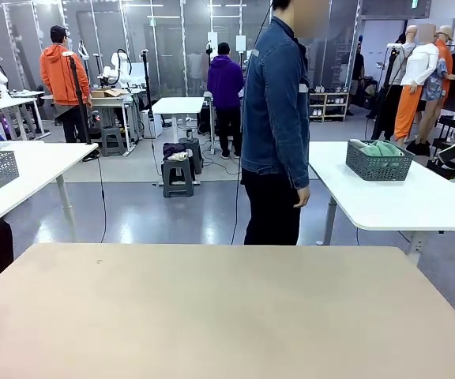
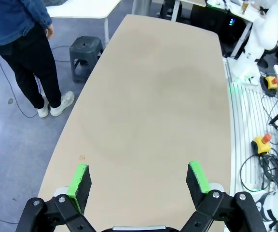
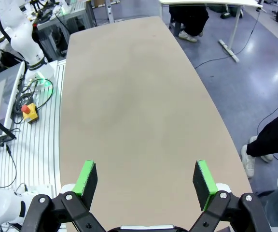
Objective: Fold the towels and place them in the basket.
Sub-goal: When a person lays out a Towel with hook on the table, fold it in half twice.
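Left end effector and right end effector — both open, empty. A hasty reach ahead (over the counter) could strike the person.

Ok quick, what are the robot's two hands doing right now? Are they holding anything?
Left hand: open, holding nothing.
Right hand: open, holding nothing.
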Robot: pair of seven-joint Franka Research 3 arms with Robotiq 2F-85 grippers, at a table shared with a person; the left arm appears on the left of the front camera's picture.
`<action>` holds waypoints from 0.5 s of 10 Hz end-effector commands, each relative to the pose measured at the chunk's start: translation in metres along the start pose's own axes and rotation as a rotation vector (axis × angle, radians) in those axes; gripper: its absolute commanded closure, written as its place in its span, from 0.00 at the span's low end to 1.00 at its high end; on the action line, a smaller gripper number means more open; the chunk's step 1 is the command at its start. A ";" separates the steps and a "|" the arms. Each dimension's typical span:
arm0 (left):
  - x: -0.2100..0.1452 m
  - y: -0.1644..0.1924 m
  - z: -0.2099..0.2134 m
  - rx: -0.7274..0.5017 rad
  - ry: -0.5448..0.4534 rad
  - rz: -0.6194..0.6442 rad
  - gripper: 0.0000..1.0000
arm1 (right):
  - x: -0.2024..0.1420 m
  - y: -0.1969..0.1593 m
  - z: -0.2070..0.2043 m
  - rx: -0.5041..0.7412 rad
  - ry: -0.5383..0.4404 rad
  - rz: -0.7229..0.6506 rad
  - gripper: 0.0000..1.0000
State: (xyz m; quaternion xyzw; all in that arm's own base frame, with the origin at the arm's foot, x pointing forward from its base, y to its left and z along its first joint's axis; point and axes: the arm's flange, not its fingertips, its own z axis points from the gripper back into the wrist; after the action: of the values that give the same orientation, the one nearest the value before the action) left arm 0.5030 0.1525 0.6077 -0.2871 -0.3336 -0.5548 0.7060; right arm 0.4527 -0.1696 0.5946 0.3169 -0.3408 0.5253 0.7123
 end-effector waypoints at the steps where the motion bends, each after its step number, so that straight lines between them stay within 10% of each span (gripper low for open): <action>1: 0.002 0.006 0.010 -0.013 -0.018 0.001 0.00 | -0.001 -0.004 0.005 -0.010 -0.012 0.019 0.00; 5: -0.002 0.004 0.007 0.002 0.004 0.002 0.00 | 0.003 -0.005 0.004 -0.005 0.008 0.032 0.00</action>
State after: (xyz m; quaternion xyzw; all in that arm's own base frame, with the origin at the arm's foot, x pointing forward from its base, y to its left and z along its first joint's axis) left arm 0.5057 0.1604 0.6104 -0.2864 -0.3319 -0.5544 0.7074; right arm 0.4534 -0.1740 0.5977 0.3112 -0.3427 0.5247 0.7144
